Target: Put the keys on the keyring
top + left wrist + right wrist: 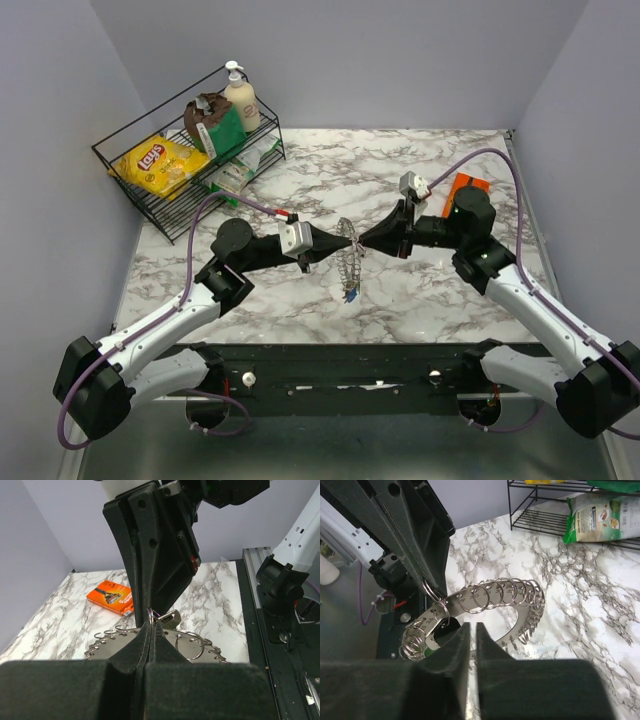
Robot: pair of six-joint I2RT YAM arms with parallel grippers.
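White marble with grey veins covers the table [420, 300], and plain pale violet walls close it on three sides. At about 10 o'clock stands a black wire rack [180, 215] holding a shiny yellow chips bag [160, 165], a green pouch [215, 125] and a cream pump bottle [240, 100]. At about 2 o'clock, close to the right arm, lies a flat orange box [468, 188]. In the middle of the table the two arms meet tip to tip. The keyring [347, 255] stands on edge between them, a flat grey metal disc with an open centre. From the right wrist camera its rim is crowded with many small round wire loops, thin and bright. The left gripper [328, 244] comes from 9 o'clock. Its black wedge-shaped jaws are pressed fully together, and they pinch one small wire loop at the rim. The right gripper [360, 240] comes from 3 o'clock. Its jaws leave only a thin slit, and the flat plate of the keyring lies beyond their tips. At 6 o'clock on the ring hangs the blue key [350, 295], very small, its head well above the marble. I cannot make out the other keys clearly.
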